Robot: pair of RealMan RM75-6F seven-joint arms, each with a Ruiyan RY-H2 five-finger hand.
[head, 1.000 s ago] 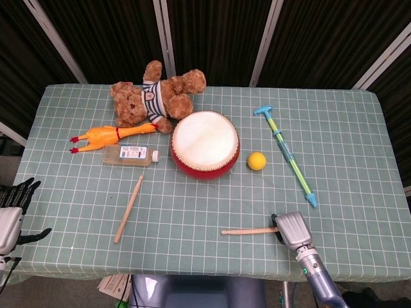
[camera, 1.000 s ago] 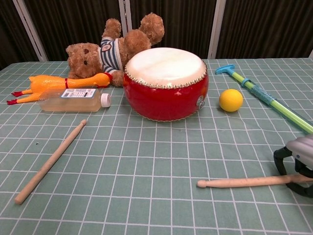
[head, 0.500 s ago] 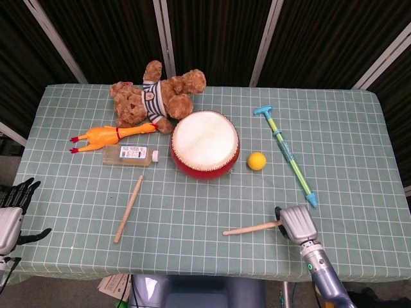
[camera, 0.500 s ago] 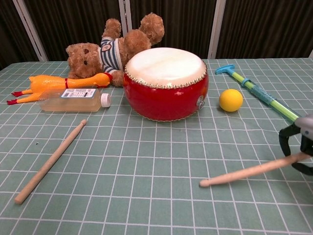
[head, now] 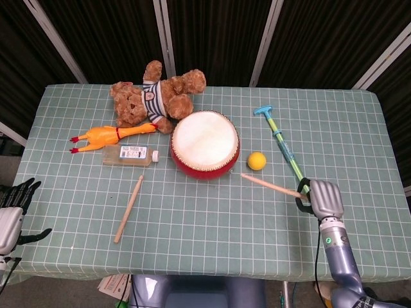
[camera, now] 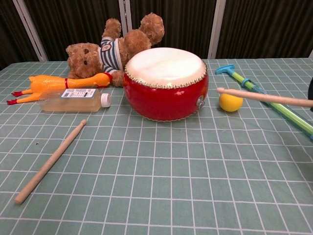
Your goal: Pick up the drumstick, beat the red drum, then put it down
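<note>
The red drum (head: 205, 144) (camera: 165, 83) with a pale skin stands mid-table. My right hand (head: 323, 197) grips one wooden drumstick (head: 270, 186) (camera: 264, 97) by its end and holds it in the air, tip pointing left toward the drum, just right of it near the yellow ball. A second drumstick (head: 129, 208) (camera: 50, 161) lies flat on the cloth to the drum's front left. My left hand (head: 14, 204) hangs off the table's left edge, fingers spread and holding nothing.
A teddy bear (head: 157, 95), a rubber chicken (head: 109, 135) and a clear bottle (head: 130, 154) lie behind and left of the drum. A yellow ball (head: 257, 160) and a teal-green pump toy (head: 286, 155) lie to its right, close under the raised stick.
My right hand has lifted the drumstick off the cloth and carried it forward and to the right, so its tip swung up toward the drum. The left hand has not moved.
</note>
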